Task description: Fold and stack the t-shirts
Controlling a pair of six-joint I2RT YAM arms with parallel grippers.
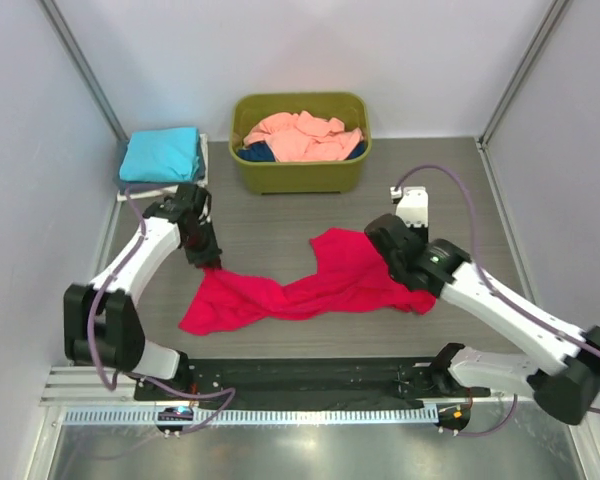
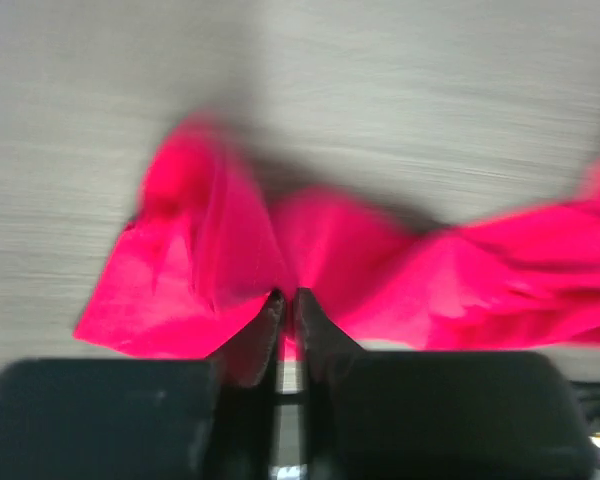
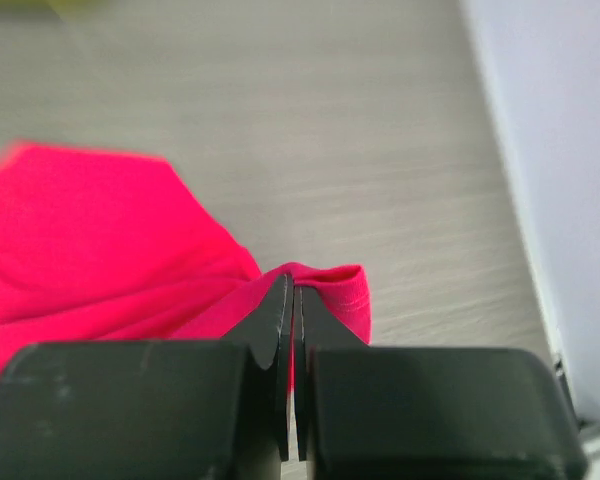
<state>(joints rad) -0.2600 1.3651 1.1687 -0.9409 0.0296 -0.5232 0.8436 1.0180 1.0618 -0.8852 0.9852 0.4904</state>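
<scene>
The grey wood-grain table [image 1: 280, 215] carries an olive-green tub [image 1: 300, 178] at its far edge. Left of the tub, near it, sits a folded pile with a turquoise t-shirt [image 1: 160, 153] on top. In front of the tub, apart from it, a crimson-pink t-shirt [image 1: 320, 285] lies twisted and crumpled.

Overhead and wrist views (close, low) share crimson t-shirt [image 1: 330, 278].

A robot lab enclosure: white panel walls [image 1: 310, 45], aluminium corner posts [image 1: 80, 62], arms [image 1: 140, 255] bolted to a base plate [image 1: 300, 372].
</scene>
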